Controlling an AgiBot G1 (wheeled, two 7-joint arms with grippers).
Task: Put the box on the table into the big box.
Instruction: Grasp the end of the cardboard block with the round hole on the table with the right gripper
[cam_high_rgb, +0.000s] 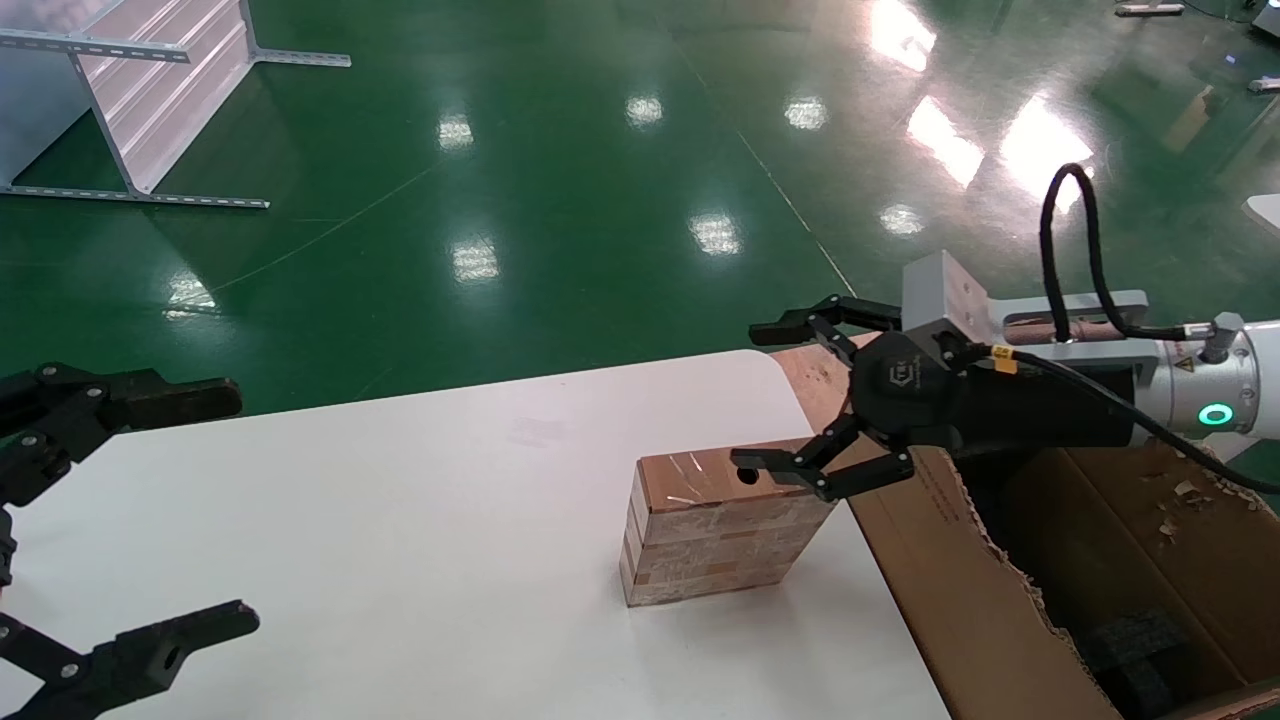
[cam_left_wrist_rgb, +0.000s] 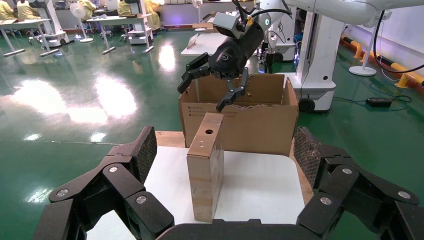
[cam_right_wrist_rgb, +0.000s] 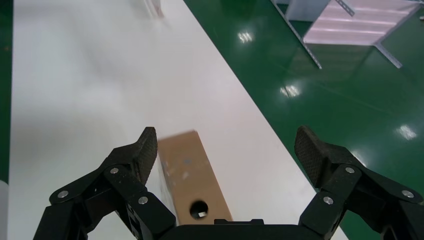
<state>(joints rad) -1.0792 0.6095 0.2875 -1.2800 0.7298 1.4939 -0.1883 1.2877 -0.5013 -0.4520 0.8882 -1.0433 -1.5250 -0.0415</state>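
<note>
The small brown box (cam_high_rgb: 715, 530) stands on edge on the white table (cam_high_rgb: 400, 520), near its right side, with the round hole in its top face. My right gripper (cam_high_rgb: 755, 395) is open and hovers just above the box's right end, one finger over the top face and the other out past the table's far edge. In the right wrist view the box (cam_right_wrist_rgb: 187, 180) lies below the open gripper (cam_right_wrist_rgb: 225, 150), close to one finger. The big box (cam_high_rgb: 960, 580) stands just right of the table, with black foam (cam_high_rgb: 1140, 640) inside. My left gripper (cam_high_rgb: 235, 505) is open at the far left, facing the box (cam_left_wrist_rgb: 205, 165).
Green shiny floor surrounds the table. A metal frame (cam_high_rgb: 150, 90) stands at the far left. The big box's torn flap edge (cam_high_rgb: 1000, 560) rises beside the table's right edge. In the left wrist view the big box (cam_left_wrist_rgb: 260, 125) stands behind the small box.
</note>
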